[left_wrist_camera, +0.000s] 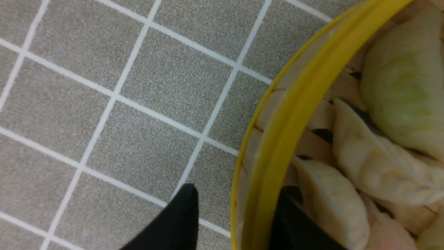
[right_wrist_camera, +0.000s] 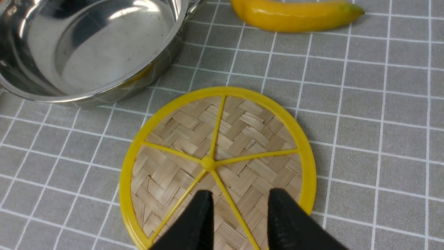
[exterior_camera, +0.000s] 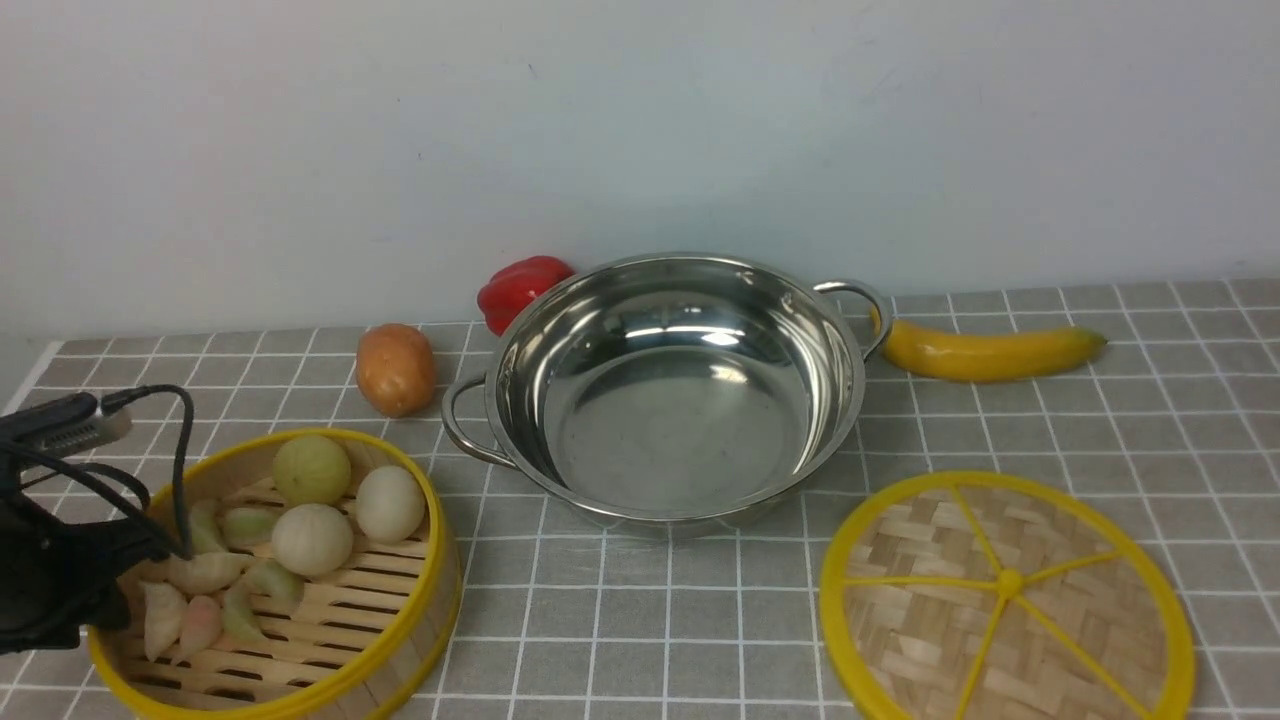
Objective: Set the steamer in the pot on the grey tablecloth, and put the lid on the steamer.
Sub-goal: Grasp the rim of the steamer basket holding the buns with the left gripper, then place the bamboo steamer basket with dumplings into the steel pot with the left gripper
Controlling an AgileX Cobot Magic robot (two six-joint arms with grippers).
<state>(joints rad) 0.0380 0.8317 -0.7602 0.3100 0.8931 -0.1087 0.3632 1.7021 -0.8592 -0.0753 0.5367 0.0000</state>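
The steamer point(exterior_camera: 330, 600) stands on the grey tablecloth point(exterior_camera: 650, 620) at the front left, holding several dumplings and round buns. My left gripper point(left_wrist_camera: 236, 189) straddles its yellow rim point(left_wrist_camera: 295, 104) at the left side, open: one finger is inside by a dumpling, the other outside with a gap to the wall. The empty steel pot point(exterior_camera: 680, 400) sits in the middle. The lid point(exterior_camera: 1005, 590) lies flat at the front right. My right gripper point(right_wrist_camera: 239, 205) hovers open over the near part of the lid point(right_wrist_camera: 242, 139), holding nothing; the front view does not show it.
A potato point(exterior_camera: 396, 368) and a red pepper point(exterior_camera: 520, 285) lie behind the steamer, left of the pot. A banana point(exterior_camera: 990, 350) lies beside the pot's right handle. A white wall closes the back. The cloth's left edge runs near my left arm.
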